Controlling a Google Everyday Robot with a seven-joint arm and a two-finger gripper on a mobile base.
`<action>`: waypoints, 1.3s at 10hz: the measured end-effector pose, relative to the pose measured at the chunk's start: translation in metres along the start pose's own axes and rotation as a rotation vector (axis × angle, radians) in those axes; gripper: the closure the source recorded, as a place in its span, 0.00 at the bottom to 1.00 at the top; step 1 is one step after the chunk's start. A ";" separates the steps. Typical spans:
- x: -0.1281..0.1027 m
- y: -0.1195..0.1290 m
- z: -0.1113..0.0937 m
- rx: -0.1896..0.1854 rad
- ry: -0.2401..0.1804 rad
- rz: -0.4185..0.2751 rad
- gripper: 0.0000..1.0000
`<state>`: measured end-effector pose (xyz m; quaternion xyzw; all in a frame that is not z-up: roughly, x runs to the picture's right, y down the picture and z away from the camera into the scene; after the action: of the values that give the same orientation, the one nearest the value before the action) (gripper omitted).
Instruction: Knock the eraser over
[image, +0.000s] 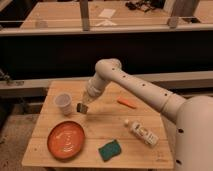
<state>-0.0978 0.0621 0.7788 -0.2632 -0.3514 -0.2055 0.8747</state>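
Over the table (107, 125), with the cup (63, 102) near it, the gripper (85, 103) is held low; whether it is spread or closed cannot be told. The small dark eraser (80, 107) is seen at its tip, apparently upright: the knock is judged not yet done.

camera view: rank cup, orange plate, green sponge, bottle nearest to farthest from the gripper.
The gripper is low over the table, left of its middle in the image.
1. cup, just image-left of it
2. orange plate, front left
3. green sponge, by the front edge
4. bottle, right side
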 end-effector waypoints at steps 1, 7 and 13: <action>0.000 -0.001 0.000 0.000 -0.001 -0.004 0.93; 0.001 -0.010 0.002 0.005 -0.008 -0.022 0.93; 0.003 -0.018 0.004 0.005 -0.014 -0.041 0.93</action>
<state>-0.1081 0.0499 0.7892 -0.2551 -0.3633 -0.2205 0.8685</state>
